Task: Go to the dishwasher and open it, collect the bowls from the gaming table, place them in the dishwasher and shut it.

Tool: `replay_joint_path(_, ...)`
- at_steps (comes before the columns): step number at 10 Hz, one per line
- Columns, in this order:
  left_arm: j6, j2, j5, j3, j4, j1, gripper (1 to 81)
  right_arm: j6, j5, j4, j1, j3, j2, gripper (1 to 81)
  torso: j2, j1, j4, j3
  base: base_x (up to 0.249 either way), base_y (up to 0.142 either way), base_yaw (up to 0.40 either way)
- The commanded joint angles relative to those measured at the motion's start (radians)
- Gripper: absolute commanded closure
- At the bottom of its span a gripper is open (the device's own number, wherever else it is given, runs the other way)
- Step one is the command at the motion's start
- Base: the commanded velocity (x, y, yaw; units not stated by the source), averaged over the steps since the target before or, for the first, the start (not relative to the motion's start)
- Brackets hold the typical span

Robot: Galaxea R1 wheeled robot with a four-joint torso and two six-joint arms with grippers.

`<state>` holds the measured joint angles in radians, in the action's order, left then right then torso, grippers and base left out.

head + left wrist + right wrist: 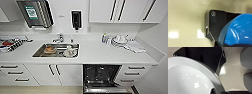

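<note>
The dishwasher (101, 75) stands open under the white counter, showing its dark inside and wire racks, with its door (107, 90) folded down toward me. In the left wrist view a bright blue bowl (238, 31) hangs close above the pale floor, and my left gripper (230, 45) is shut on it. A pale bowl (189, 79) with a grey rim is held over the floor in the right wrist view, with my right gripper (214, 91) shut on its edge. The gaming table is out of view.
A steel sink (37, 51) with an orange dish and white dishes lies left of the dishwasher, with a tap (58, 38) behind it. Stacked plates (120, 40) and a cloth sit at the counter's right. A cupboard and drawers flank the dishwasher, and a wall closes the right side.
</note>
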<state>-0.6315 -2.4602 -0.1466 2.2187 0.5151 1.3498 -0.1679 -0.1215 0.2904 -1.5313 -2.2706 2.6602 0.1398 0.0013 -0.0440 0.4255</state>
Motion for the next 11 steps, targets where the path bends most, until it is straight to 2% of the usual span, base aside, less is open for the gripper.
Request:
replay_joint_path(1,-0.036,0.099,0.009,-0.022,-0.003,-0.111,81.1,-0.002,0.074,-0.011,0.010,0.017,-0.024,81.1,0.000,0.000,0.000,0.000,0.000,0.000,0.000)
replay_joint_path(4,-0.036,0.170,0.015,-0.113,-0.001,-0.160,81.1,-0.002,0.072,-0.010,0.013,0.016,-0.024,81.1,0.000,0.000,0.000,0.000,0.000,0.000,0.000)
replay_joint_path(7,-0.043,0.243,0.048,-0.237,-0.003,-0.290,81.1,-0.002,0.072,-0.008,0.024,0.014,-0.021,81.1,0.000,0.000,0.000,0.001,0.000,0.000,0.000)
replay_joint_path(9,-0.054,0.282,0.160,-0.370,-0.003,-0.422,81.1,-0.001,0.072,-0.008,0.027,0.017,-0.023,81.1,0.000,0.001,0.000,0.001,0.000,0.000,0.000)
replay_joint_path(11,-0.054,0.273,0.293,-0.436,-0.003,-0.542,81.1,0.002,0.074,-0.008,0.035,0.019,-0.023,81.1,0.000,0.001,0.000,0.001,0.000,0.000,0.000)
